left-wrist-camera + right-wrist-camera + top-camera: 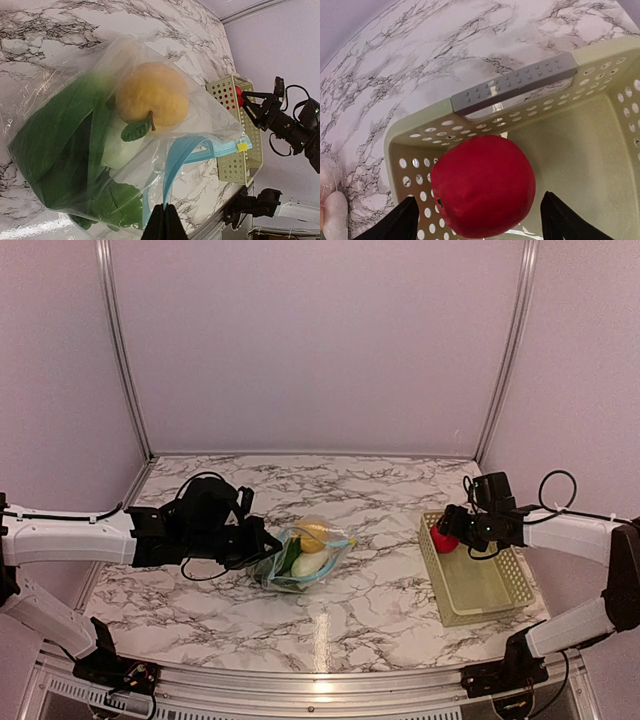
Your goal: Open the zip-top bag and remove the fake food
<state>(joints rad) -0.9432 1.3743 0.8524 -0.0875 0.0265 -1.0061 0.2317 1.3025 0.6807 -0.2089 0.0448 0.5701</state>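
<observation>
The left tool is closed tight on the light blue zipper strip of the zip-top bag, pinching one lip. The bag lies on the table near its middle, touching this tool's right side, its long axis running right and slightly toward the far edge. Inside it are the green vegetable, the white piece and the yellow-orange fruit. The right tool is well apart, at the right edge over the lattice basket. Its jaws stand wide, a sliver of gap on each side of the red fruit, apparently not gripping. This arm probably needs to reach left to the bag's mouth.
</observation>
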